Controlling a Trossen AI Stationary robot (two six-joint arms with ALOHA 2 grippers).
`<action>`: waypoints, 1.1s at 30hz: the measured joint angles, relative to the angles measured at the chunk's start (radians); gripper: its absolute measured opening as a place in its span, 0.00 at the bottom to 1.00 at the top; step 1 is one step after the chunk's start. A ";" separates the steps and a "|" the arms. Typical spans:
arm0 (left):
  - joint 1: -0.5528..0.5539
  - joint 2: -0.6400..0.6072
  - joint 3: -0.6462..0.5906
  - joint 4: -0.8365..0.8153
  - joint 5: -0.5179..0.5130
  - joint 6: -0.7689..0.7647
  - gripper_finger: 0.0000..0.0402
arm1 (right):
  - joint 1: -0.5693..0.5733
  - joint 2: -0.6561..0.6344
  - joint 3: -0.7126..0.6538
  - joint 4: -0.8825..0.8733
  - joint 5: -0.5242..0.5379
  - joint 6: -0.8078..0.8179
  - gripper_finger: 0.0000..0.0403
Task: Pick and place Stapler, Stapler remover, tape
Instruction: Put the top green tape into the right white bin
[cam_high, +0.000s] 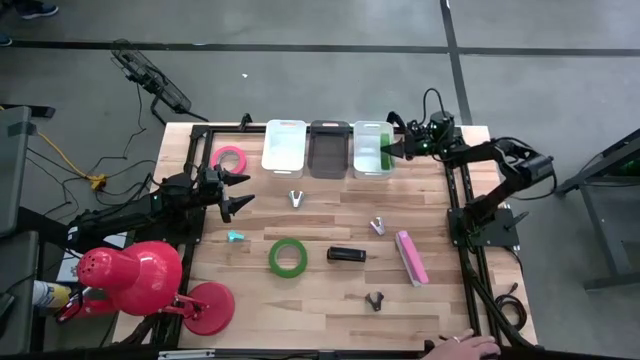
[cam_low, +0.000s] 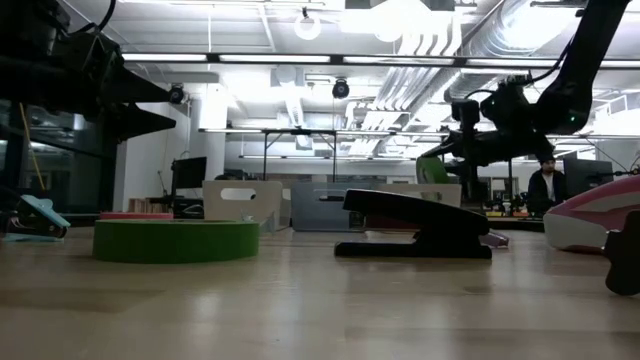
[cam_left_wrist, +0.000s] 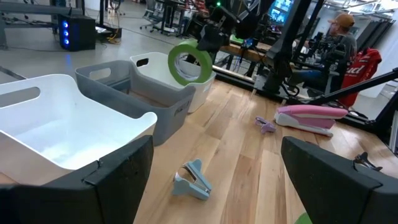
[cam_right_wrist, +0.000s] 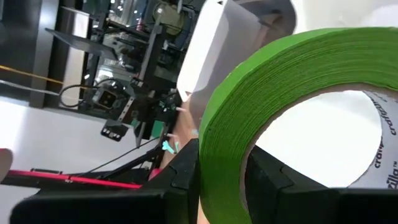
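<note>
1. Overhead view: right gripper (cam_high: 392, 148) is clamped on a green tape roll (cam_high: 386, 152) over the rightmost white bin (cam_high: 370, 148), beside a grey bin (cam_high: 329, 148) and another white bin (cam_high: 283, 145). Left gripper (cam_high: 243, 192) hangs with its jaws wide apart and nothing between them, near the pink tape roll (cam_high: 231, 158). A second green roll (cam_high: 287, 257), black stapler (cam_high: 346, 254) and pink stapler (cam_high: 411, 256) lie well apart on the table (cam_high: 330, 310).
2. Table-level view: the flat green roll (cam_low: 175, 240) and black stapler (cam_low: 415, 226) stand large in front; the held roll (cam_low: 432, 168) is a small green patch behind, the right gripper's grip on it hard to make out.
3. Left wrist view: the held roll (cam_left_wrist: 189, 63) hangs upright above the far bin's rim; a light blue staple remover (cam_left_wrist: 193, 180) lies between the open fingers (cam_left_wrist: 112, 180), not touched.
4. Right wrist view: the green roll (cam_right_wrist: 298, 93) fills the picture, its lower edge pinched between the dark fingers (cam_right_wrist: 186, 171); the bin below is mostly hidden.
</note>
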 joint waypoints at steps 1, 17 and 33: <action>0.000 0.000 0.000 0.000 0.000 0.000 0.87 | 0.000 0.004 0.000 -0.002 0.006 0.000 0.20; 0.000 0.000 0.000 0.000 0.000 0.000 0.87 | 0.000 0.010 0.002 -0.016 0.039 -0.004 0.45; 0.000 0.000 0.000 0.000 0.000 0.000 0.87 | 0.000 0.010 0.031 -0.048 0.047 0.016 0.46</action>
